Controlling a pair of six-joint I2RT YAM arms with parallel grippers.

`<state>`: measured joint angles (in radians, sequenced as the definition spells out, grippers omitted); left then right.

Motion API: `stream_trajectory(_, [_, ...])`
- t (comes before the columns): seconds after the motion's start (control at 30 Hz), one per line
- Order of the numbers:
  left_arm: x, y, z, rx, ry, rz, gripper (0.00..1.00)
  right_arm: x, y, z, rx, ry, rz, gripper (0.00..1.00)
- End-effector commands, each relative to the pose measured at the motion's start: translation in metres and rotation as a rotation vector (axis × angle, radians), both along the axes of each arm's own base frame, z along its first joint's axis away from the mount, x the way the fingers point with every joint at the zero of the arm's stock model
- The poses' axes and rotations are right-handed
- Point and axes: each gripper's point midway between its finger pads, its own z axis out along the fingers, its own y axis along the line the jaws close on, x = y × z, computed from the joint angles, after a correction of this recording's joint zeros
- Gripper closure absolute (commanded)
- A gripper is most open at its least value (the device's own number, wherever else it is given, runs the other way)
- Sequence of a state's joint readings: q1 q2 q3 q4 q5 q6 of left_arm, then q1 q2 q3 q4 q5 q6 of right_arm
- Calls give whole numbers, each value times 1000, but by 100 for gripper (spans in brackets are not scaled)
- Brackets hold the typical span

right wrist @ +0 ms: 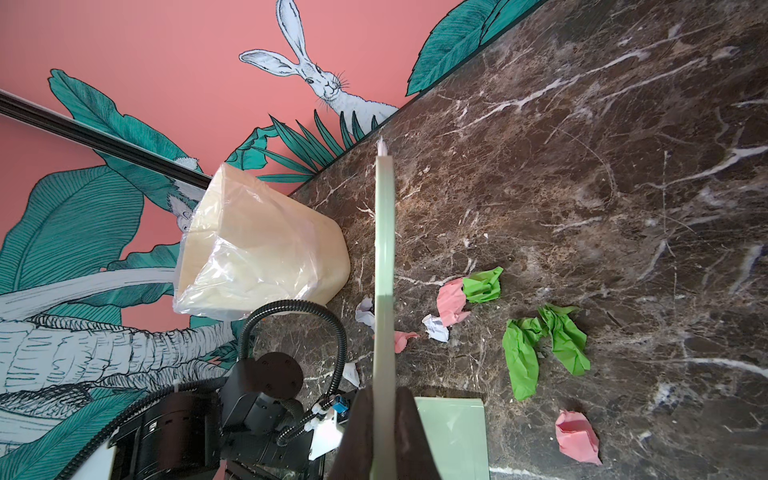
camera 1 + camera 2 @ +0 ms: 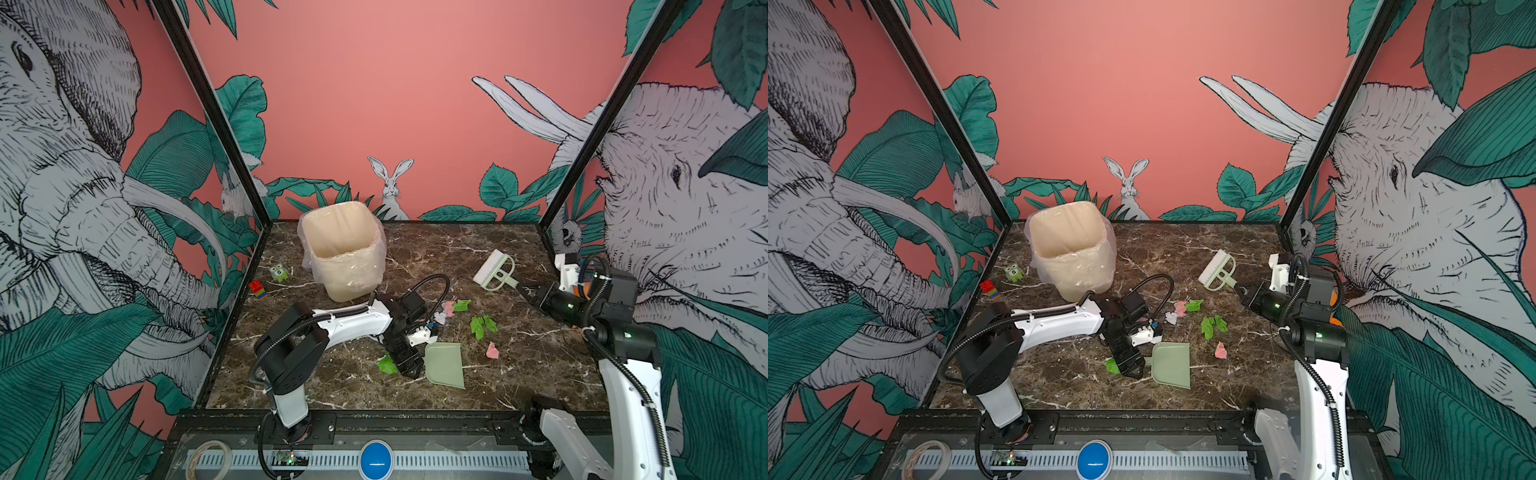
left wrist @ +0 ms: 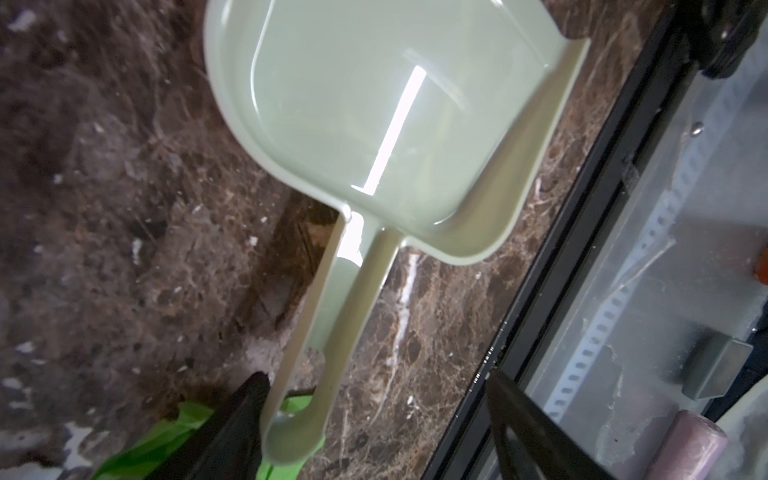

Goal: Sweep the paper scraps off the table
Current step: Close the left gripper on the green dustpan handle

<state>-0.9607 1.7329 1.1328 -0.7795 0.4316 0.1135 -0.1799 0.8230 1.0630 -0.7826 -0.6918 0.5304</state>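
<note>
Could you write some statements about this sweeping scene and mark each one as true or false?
1. The right gripper is shut on the handle of the brush. True.
2. The dustpan holds several paper scraps. False: it is empty, and the scraps lie on the table.
3. The left gripper is open around the dustpan handle. True.
4. The bin lies on its side. False: it stands upright.
</note>
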Motion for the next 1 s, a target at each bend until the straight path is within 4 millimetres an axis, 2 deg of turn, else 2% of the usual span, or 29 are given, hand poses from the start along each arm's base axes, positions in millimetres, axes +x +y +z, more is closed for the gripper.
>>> stream_trajectory(0.0, [-12,-1,17,-37,28,16,18,3,0,15,-7,-61,8,100])
stream_trajectory(0.07, [-12,-2,20,-28,4,0,19,3,0,15,-5,-60,9,100])
stream_trajectory(0.17, [3,-5,25,-32,-105,-3,18,3,0,15,-7,-60,4,100])
stream_trajectory(0.3, [20,-7,21,-2,-184,-7,18,2,-1,17,-11,-62,1,100])
stream_trajectory(0.4, [14,-12,14,-5,-139,-32,18,1,-1,18,-18,-61,2,100])
stream_trajectory(0.67, [0,-24,12,-40,-41,-62,19,-1,-2,21,-23,-58,-3,100])
stream_trajectory(0.97, [-16,-28,20,-68,70,-56,20,-1,-4,27,-40,-57,-3,100])
